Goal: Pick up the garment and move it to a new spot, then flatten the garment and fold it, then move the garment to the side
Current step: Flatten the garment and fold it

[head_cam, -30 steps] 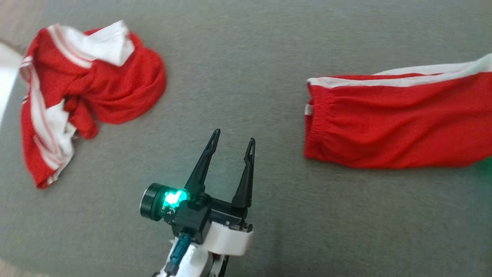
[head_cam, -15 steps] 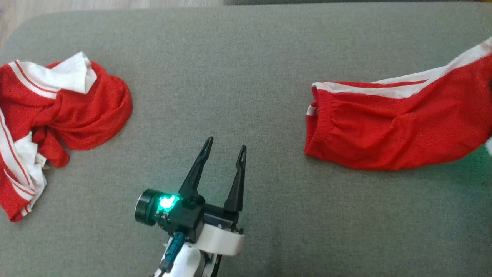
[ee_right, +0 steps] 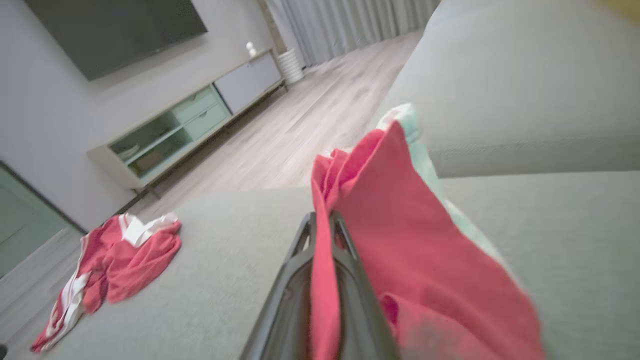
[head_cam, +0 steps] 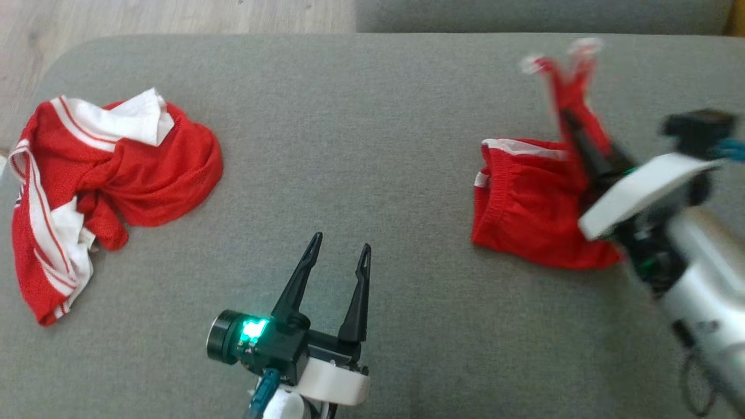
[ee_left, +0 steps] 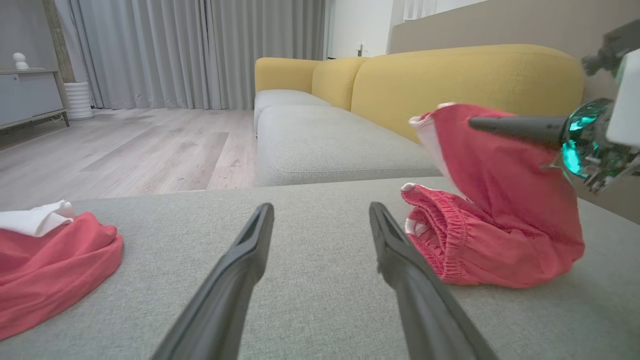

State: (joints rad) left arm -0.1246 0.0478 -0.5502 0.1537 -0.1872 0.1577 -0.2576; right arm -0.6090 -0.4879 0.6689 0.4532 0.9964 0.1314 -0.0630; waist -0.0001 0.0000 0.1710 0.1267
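Right gripper [head_cam: 567, 119]: right of the head view, blurred; jaws drawn narrow and pinching a fold of the red shorts [head_cam: 524, 209]; in the right wrist view red cloth sat squeezed between the two dark fingers
Red shorts: centre right of the head view; one end was raised off the grey cushion [head_cam: 372, 116] in the pinch, its white-trimmed tip at the upper right; the elastic waistband end lay bunched on the cushion, lower in the frame
Left gripper [head_cam: 340, 243]: lower centre of the head view; jaws stood wide with nothing between them; fingers pointed up the frame over bare cushion, well apart from both garments
Red-and-white jersey [head_cam: 145, 180]: crumpled at the left of the head view, on the cushion near its left edge
Surroundings: wooden floor [head_cam: 174, 14] along the upper left of the head view; in the left wrist view a yellow backrest [ee_left: 450, 70] rose behind the shorts, grey curtains [ee_left: 200, 50] at the upper left
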